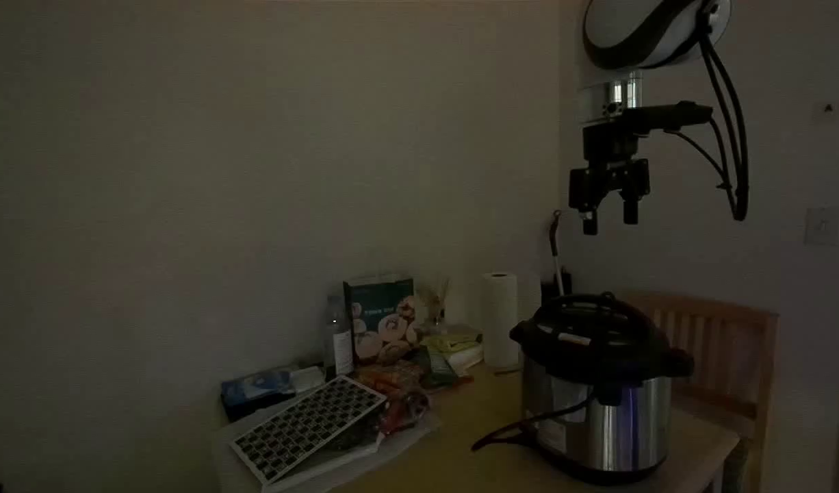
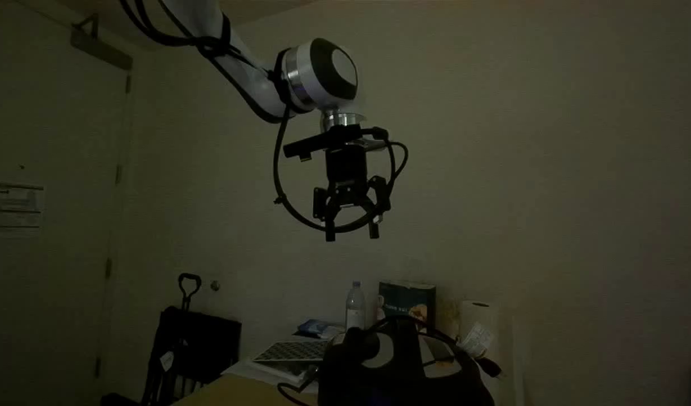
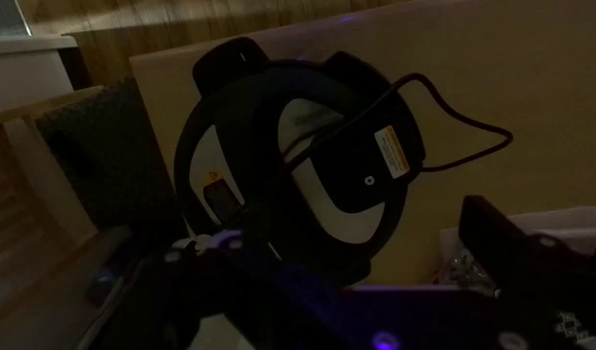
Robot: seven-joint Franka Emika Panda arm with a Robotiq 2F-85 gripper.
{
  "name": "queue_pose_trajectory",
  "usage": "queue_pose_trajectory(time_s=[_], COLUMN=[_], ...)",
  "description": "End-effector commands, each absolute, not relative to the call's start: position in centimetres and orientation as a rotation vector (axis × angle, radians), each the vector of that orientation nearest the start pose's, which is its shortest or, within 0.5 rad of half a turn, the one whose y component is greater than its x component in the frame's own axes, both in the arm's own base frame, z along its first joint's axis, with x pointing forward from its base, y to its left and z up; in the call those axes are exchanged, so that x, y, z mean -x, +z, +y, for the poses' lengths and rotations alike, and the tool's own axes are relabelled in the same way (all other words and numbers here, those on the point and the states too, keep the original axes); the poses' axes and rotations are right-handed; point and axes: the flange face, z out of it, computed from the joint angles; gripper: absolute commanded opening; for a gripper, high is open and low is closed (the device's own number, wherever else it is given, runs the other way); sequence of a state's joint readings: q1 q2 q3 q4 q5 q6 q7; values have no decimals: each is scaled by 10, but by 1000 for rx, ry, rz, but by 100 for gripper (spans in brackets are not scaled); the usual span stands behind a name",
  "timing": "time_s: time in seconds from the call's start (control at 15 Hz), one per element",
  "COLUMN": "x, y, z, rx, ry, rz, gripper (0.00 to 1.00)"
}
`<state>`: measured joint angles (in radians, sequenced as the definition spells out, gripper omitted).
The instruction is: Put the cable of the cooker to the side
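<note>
Wrist view, looking down: the cable [image 3: 448,111] slants across the lid [image 3: 337,170] of the cooker [image 1: 621,428], then bends out past the rim in a loop [image 3: 509,136] above the table [image 3: 536,73] and returns to the cooker's side. Over the lid's dark middle I lose it, so how it lies there I cannot say.

The gripper [image 1: 610,222] hangs above the cooker, well apart from it in both exterior views, its 2 fingers [image 3: 480,218] spread with nothing between them.

What matters now is the angle — the fingertips stand left and right in the wrist view, while the cable over the lid climbs toward the upper right, so they would meet aslant, not square. I judge the wrist should turn before coming down. The loop, clear of the lid and toward that view's upper right, looks the easier hold.

In an exterior view the plug [image 2: 489,367] shows at the lid's opposite side from the loop — pulling from the loop would probably drag it back across.
</note>
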<state>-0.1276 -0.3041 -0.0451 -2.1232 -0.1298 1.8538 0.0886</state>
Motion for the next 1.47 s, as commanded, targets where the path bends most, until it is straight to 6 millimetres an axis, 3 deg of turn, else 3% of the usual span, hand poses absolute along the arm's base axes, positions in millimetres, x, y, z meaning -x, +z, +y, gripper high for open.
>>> queue_pose_trajectory(time_s=[0.0,0.47,0.73,1.07,1.13,1.27,1.4], x=[-460,-460,-486,-547,-518,-540,-548], y=[542,542,534,512,519,509,506], z=[-93,-93,-99,-114,-112,-116,-116], rx=[3233,3233,3209,3119,3157,3145,3146], ry=[-48,-48,-60,-5,-29,-12,-6], rz=[367,367,370,519,447,477,484], gripper=[100,100,100,100,100,100,100])
